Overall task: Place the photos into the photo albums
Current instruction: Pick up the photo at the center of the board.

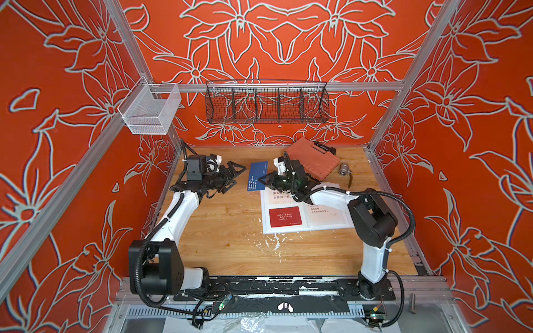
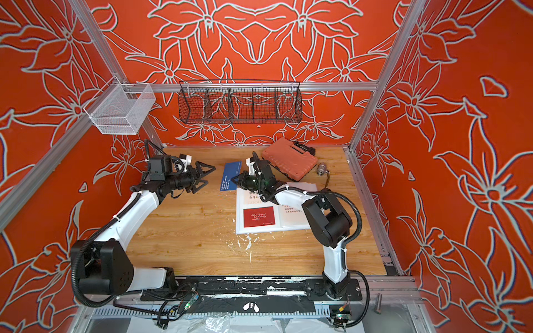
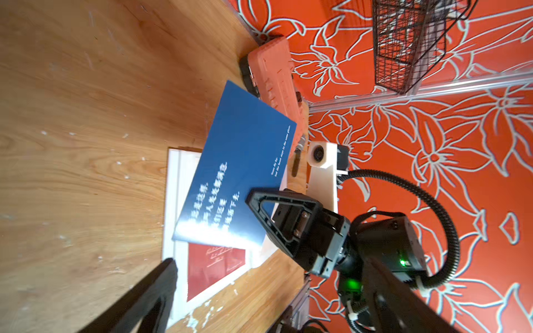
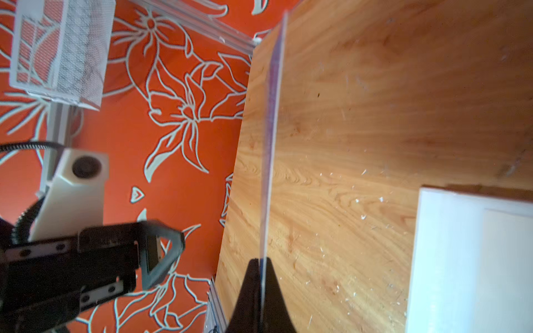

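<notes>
Wooden surface (image 1: 230, 245), orange floral walls all round. Right hand (image 1: 263, 181) is pressed together on the blue card (image 1: 257, 176), pinching its right long edge. In the right wrist view the card (image 4: 271, 129) is edge-on, running straight out from the fingertips (image 4: 248, 291).

The card is off the surface, tilted, hanging over the far left corner of the open album (image 1: 331, 222). Its long axis points toward the far edge. The red card (image 1: 285, 216) on the left page lies with its long axis left-right, so I'd expect roughly a quarter turn before laying the blue one down.

From the hand, the album lies toward the near and right edges, i.e. back along the right arm, which covers the far part of both pages. Free space looks to be on the right page, but it's partly hidden, so can't confirm.

Left hand (image 1: 238, 176) is spread wide and empty, just beside the card's left edge, not touching. Close enough to steady the card if needed.

Orange case (image 1: 313, 160) sits near the album's far edge: watch the swing.
</notes>
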You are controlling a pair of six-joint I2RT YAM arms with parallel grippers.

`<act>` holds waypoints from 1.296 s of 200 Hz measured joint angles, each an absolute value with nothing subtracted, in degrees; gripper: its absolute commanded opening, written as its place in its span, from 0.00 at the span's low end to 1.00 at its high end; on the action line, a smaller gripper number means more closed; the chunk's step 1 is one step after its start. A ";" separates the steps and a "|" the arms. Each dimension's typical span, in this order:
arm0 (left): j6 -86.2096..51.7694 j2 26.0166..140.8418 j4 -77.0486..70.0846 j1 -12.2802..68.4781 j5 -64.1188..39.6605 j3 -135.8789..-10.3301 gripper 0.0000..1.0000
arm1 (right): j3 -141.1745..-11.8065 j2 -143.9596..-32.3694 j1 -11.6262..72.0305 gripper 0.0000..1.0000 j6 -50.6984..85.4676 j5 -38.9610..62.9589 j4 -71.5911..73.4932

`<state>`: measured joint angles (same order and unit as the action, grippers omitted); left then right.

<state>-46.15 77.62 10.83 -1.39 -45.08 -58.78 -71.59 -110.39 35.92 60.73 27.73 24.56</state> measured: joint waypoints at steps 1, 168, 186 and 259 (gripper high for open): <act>-46.39 77.60 10.66 -1.30 -45.08 -58.67 0.97 | -71.55 -110.39 35.86 0.04 60.77 27.51 24.80; -69.41 87.64 -23.00 11.40 -35.77 -55.51 0.44 | -64.40 -106.69 34.96 0.04 73.95 14.70 45.43; -69.80 88.36 -24.27 11.99 -34.94 -55.51 0.38 | -63.88 -106.72 34.85 0.04 75.35 13.74 46.48; -70.22 91.59 -27.66 12.86 -34.02 -56.95 0.15 | -63.51 -106.72 34.89 0.04 79.48 11.38 48.80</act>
<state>-70.22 91.59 -27.66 12.86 -34.02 -56.95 -63.51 -106.72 34.89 79.48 11.38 48.80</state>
